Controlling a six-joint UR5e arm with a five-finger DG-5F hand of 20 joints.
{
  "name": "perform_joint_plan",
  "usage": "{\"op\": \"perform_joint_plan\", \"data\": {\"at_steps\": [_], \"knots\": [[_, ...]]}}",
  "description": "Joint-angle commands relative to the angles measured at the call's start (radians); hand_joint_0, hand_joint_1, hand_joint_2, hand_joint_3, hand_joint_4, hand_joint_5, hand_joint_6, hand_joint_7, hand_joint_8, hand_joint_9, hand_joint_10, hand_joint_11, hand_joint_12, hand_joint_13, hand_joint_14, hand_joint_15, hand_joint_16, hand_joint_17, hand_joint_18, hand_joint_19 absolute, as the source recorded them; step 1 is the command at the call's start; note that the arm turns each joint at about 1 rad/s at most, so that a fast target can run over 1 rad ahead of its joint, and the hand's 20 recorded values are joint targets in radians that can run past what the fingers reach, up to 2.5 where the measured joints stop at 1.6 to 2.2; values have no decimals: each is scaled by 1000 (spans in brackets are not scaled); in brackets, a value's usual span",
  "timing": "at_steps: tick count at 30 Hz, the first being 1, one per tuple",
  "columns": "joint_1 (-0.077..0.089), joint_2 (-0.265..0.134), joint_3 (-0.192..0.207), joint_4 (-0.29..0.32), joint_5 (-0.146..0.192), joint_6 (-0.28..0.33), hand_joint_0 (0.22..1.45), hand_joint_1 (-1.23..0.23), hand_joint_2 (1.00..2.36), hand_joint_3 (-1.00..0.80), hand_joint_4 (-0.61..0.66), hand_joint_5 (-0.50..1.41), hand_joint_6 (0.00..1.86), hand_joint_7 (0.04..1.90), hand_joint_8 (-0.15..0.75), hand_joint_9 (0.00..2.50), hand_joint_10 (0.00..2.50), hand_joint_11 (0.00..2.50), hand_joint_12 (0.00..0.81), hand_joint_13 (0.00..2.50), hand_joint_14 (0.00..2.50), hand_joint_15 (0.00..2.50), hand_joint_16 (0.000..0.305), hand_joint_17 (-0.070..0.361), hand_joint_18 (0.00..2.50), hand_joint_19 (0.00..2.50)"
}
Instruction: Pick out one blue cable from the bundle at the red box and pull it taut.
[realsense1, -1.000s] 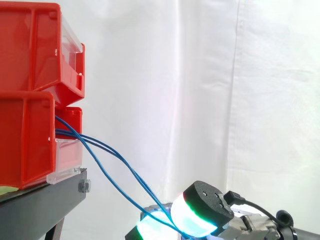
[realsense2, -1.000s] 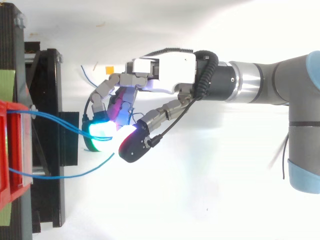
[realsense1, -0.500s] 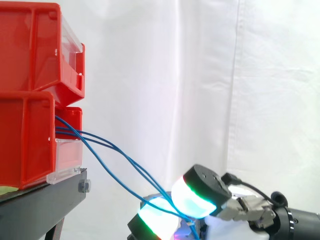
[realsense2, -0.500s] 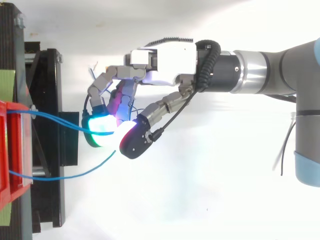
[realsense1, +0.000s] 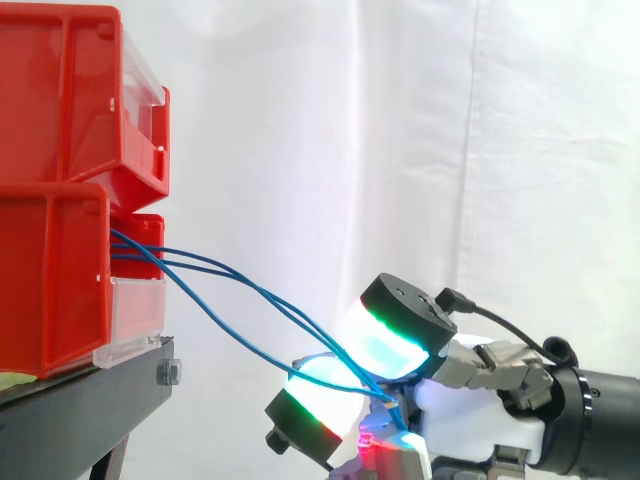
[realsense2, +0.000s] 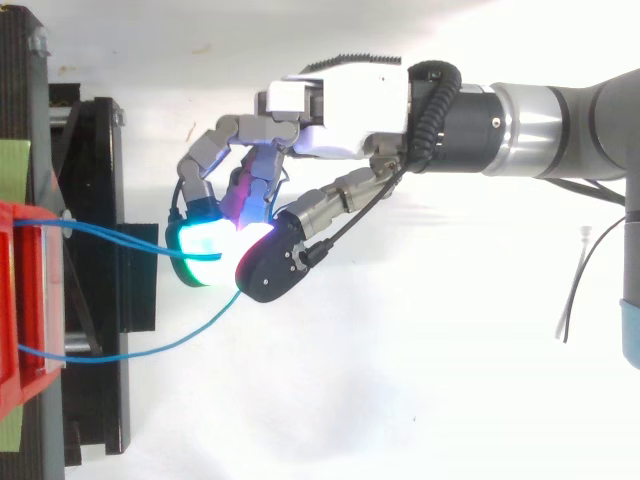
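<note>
Found red bins (realsense1: 50, 290) stacked at 9 o'clock in the side view, nearest the camera, on a black stand (realsense1: 80, 410). Traced thin blue cables (realsense2: 100, 240) out from the bins' front, slanting down toward 4 o'clock and into the hand (realsense1: 470, 415) at 5 o'clock. Counted at least three strands, close together at the bins, spread a little midway, gathered again at the hand. Saw the fingers curled in, with glowing green-and-white pads (realsense1: 385, 345) pressed toward each other and the cables clamped between them.

In the top view, placed the bins at 9 o'clock and the hand near centre, with its palm toward 12 o'clock and its pads pointing to 9 o'clock, well apart from the bins. Followed two strands almost straight from the bins to the pads. Followed another from nearer 7 o'clock, bowed in a slack curve up to the same pinch. Noted the arm (realsense2: 530, 120) reaching in from 2 o'clock. Farthest back, a white curtain (realsense1: 400, 120).
</note>
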Motion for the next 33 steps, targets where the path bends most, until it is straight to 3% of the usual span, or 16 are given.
{"op": "perform_joint_plan", "data": {"at_steps": [1,7,16,33], "knots": [[1,12,0,-39,2,0,651,-711,1011,-368,133,-120,878,1026,319,1314,31,818,433,958,19,450,57,129,820,666],[4,29,9,-112,10,-2,654,-779,1017,-279,129,-122,890,1042,325,1293,29,828,430,940,19,451,58,130,816,667],[4,28,45,-194,10,-2,713,-850,1009,-400,65,-129,905,1021,314,1281,32,828,421,937,19,451,57,129,812,650],[4,28,45,-204,16,1,801,-947,1000,-500,-136,-129,926,1064,299,1308,29,856,402,976,22,476,53,119,814,631]]}}
